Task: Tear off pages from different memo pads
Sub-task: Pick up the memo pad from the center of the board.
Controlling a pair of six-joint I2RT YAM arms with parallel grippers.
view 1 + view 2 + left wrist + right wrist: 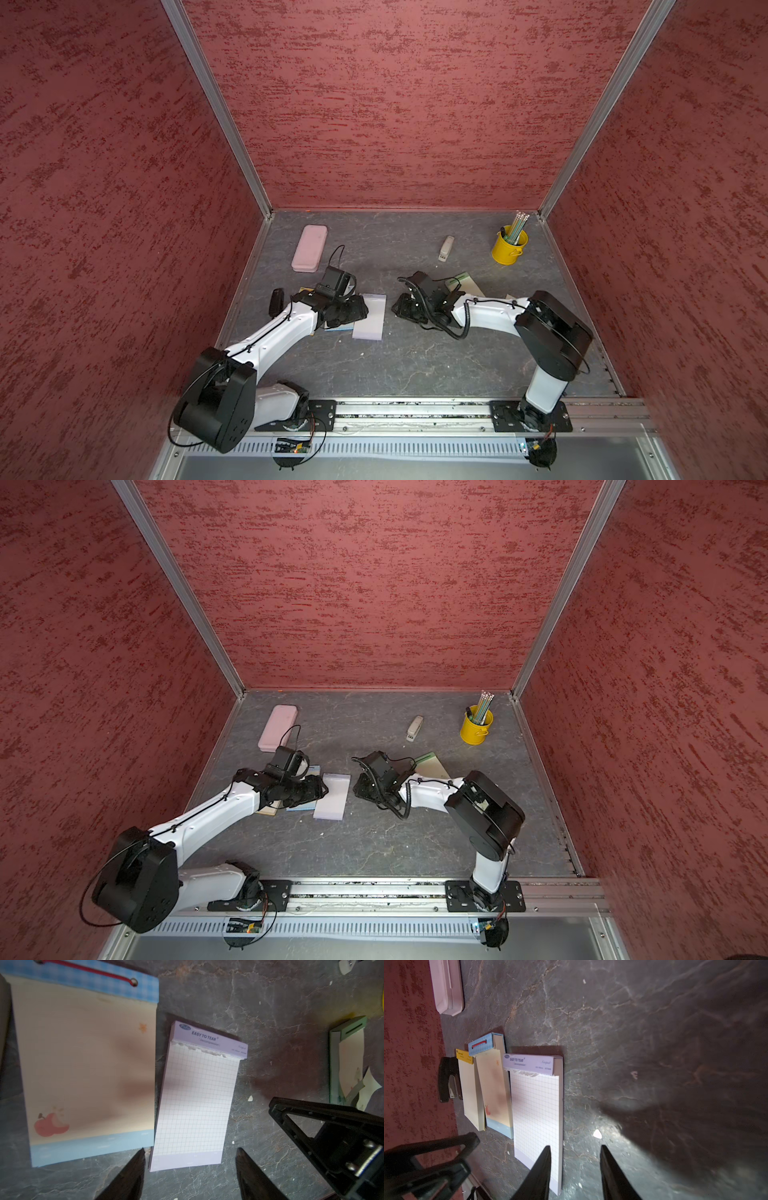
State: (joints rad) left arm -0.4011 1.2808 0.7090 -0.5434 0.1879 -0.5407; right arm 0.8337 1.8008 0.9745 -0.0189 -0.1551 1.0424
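Memo pads lie on the worktop (415, 365): the yellow-strip pad (470, 1093), blue-strip pad (83, 1064) and lilac-strip pad (195, 1095) side by side left of centre, the green-strip pad (465, 284) apart to the right. Left jaws and right jaws each stand apart, empty, flanking the lilac-strip pad.

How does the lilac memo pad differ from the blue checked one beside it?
The lilac memo pad has grid-ruled pages; the blue checked pad shows a cream page with an apple drawing. The lilac pad's strip bears print, with ragged torn stubs beneath; the blue pad's strip carries a red cord. Both lie flat, side by side.
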